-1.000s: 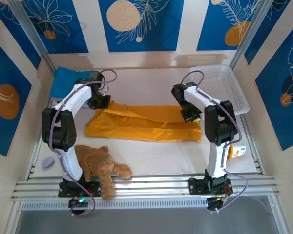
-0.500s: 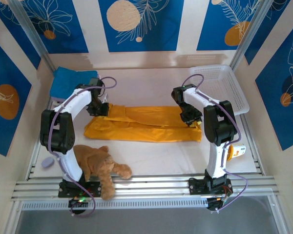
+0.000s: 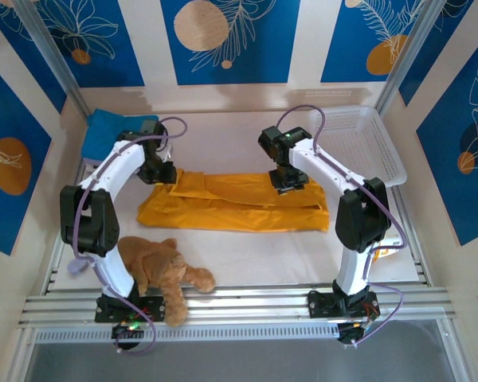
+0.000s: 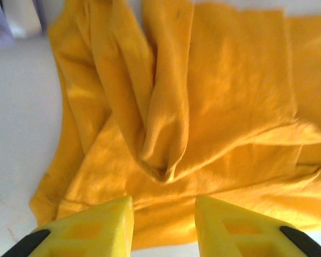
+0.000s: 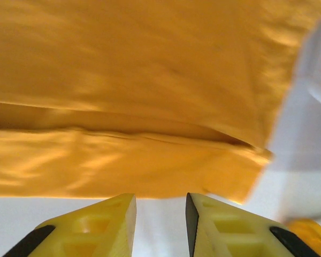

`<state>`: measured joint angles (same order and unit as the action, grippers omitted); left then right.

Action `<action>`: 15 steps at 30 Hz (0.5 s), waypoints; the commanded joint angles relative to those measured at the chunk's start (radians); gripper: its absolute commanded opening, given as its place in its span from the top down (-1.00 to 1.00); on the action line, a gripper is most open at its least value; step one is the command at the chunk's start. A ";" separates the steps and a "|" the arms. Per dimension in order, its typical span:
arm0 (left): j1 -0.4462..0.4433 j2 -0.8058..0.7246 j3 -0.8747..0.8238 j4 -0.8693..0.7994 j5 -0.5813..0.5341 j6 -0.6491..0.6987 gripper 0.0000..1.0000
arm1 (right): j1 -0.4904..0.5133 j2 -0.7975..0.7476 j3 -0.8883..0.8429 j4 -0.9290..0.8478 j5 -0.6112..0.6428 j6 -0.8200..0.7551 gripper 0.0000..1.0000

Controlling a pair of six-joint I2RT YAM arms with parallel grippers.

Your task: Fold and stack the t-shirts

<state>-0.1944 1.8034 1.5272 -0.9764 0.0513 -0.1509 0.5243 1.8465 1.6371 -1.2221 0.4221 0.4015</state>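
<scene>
One mustard-orange t-shirt, one blue t-shirt and one small lilac object are lying on the bench; one teddy and one basket are sitting there.

Large t-shirt lies L-to-R across centre of surface. Folded t-shirt at far-left corner, basket at far-right corner. Teddy at near edge, left side, in front of large t-shirt.

Brown plush teddy at near-L, white mesh basket at far-R corner.
</scene>
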 commanded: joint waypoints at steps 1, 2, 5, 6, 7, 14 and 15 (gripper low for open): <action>0.004 0.078 0.114 -0.035 0.010 0.021 0.28 | 0.015 0.023 0.031 0.136 -0.198 0.098 0.35; 0.002 0.099 0.142 -0.041 0.017 0.029 0.27 | 0.017 0.039 0.044 0.155 -0.223 0.110 0.35; -0.005 0.167 0.210 -0.050 -0.005 0.055 0.21 | 0.014 0.099 0.092 0.196 -0.286 0.141 0.35; -0.008 0.190 0.231 -0.057 -0.014 0.065 0.18 | 0.014 0.118 0.107 0.204 -0.296 0.147 0.35; -0.012 0.212 0.251 -0.064 -0.026 0.072 0.15 | 0.014 0.135 0.119 0.211 -0.303 0.154 0.35; -0.051 0.335 0.364 -0.074 -0.070 0.109 0.04 | -0.018 0.184 0.099 0.292 -0.400 0.201 0.35; -0.056 0.356 0.387 -0.080 -0.070 0.112 0.03 | -0.022 0.187 0.088 0.302 -0.407 0.205 0.35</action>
<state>-0.2237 2.1197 1.8496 -1.0183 0.0090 -0.0715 0.5186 2.0281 1.7367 -0.9649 0.0952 0.5625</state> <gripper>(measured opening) 0.482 0.326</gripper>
